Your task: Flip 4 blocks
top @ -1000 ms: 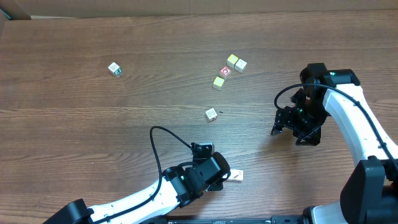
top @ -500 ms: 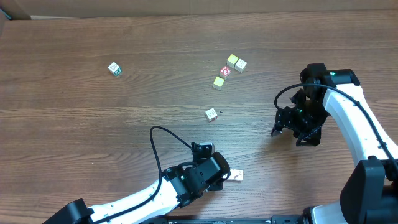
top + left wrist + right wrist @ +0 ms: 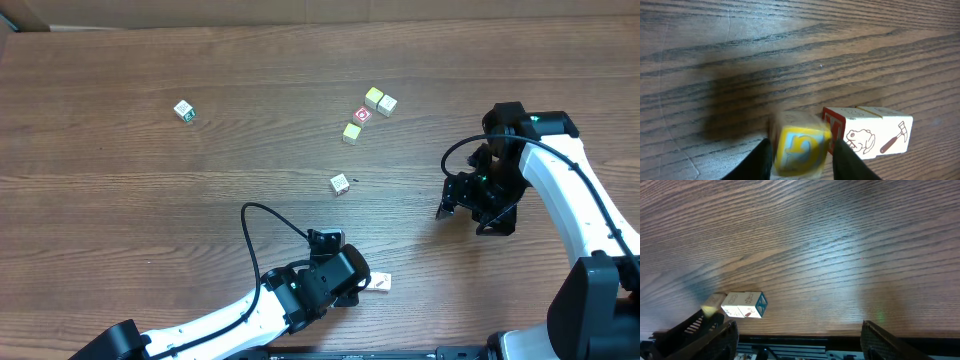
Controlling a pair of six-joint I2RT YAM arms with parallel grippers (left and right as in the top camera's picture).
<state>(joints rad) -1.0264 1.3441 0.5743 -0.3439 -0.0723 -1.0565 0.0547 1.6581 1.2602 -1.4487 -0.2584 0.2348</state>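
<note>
While the left gripper (image 3: 801,156) hangs low over the wooden table (image 3: 150,220) at the near edge, a yellow-faced block (image 3: 800,149) with a blue letter sits between its fingers (image 3: 756,162), tilted and blurred. The jaws stand narrow, close on either side of it, and whether they press it cannot be told. Just to its right two pale blocks lie touching side by side. The frog block (image 3: 856,134), with a red side face, is nearer the fingers, and the hammer block (image 3: 896,131) lies beyond it.

Farther out on the right side, the right gripper (image 3: 799,327) is spread wide, with only bare wood between its fingers.

Near mid-table lies a lone block (image 3: 340,184) with a small reddish mark. Beyond it is a loose cluster. A yellowish block (image 3: 352,131) comes first, with the red-ring cube (image 3: 362,115) just beside it. Behind them a yellow-topped block (image 3: 373,96) touches a cream block (image 3: 387,104). Well apart at the far left sits the green-marked cube (image 3: 183,110).
</note>
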